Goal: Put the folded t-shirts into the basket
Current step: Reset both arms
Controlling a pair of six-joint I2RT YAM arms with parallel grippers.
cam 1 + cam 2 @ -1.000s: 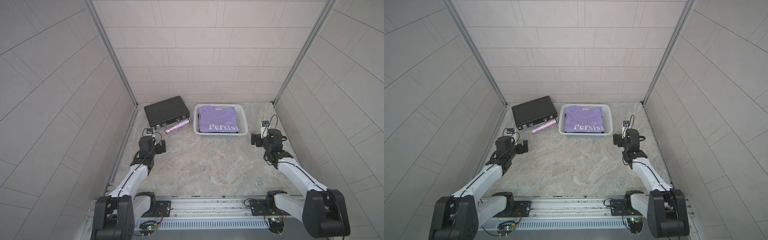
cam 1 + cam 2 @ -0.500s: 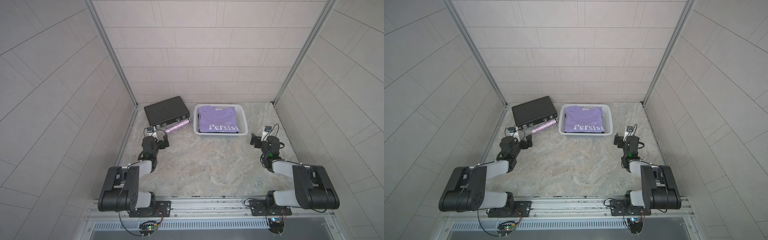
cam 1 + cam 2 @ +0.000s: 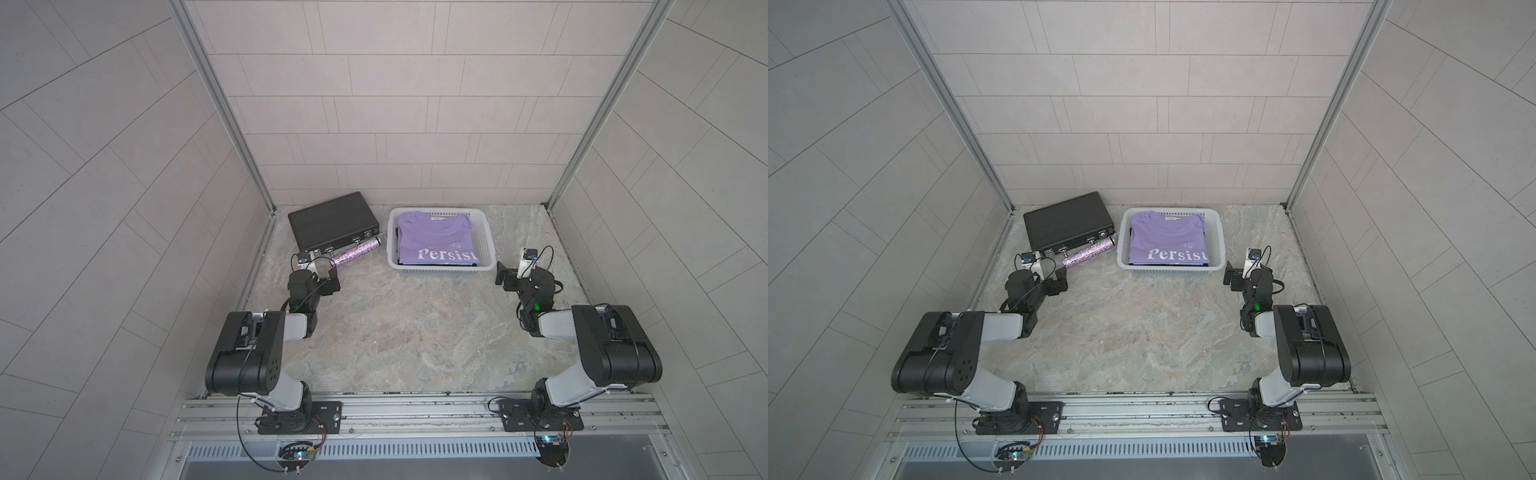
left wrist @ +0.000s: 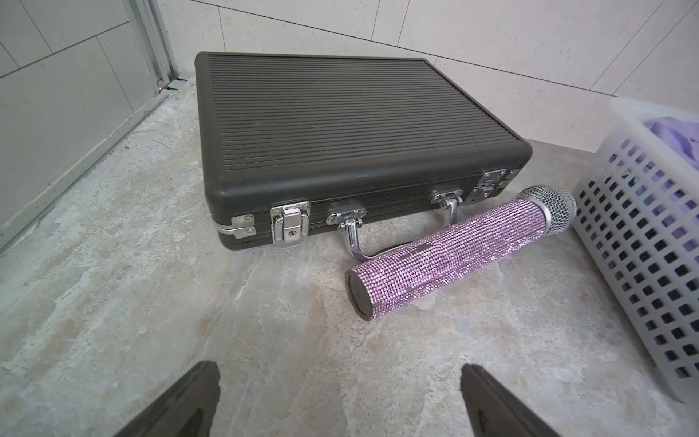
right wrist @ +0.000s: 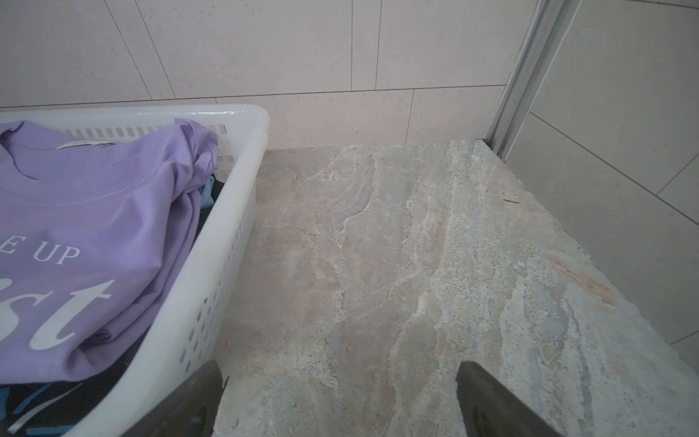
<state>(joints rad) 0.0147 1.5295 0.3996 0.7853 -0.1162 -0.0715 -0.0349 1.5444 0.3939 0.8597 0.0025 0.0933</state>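
Shirts [image 3: 434, 241], lilac on top, fill the basket [image 3: 484, 239] beside the right jaws; both jaws stand apart over open table [image 3: 415, 332].

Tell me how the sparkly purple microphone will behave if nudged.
The microphone is a cylinder lying on its side, so it will probably roll if pushed sideways. The briefcase handle just behind it may block a roll that way. Its studded skin looks bumpy, so likely not slippery.
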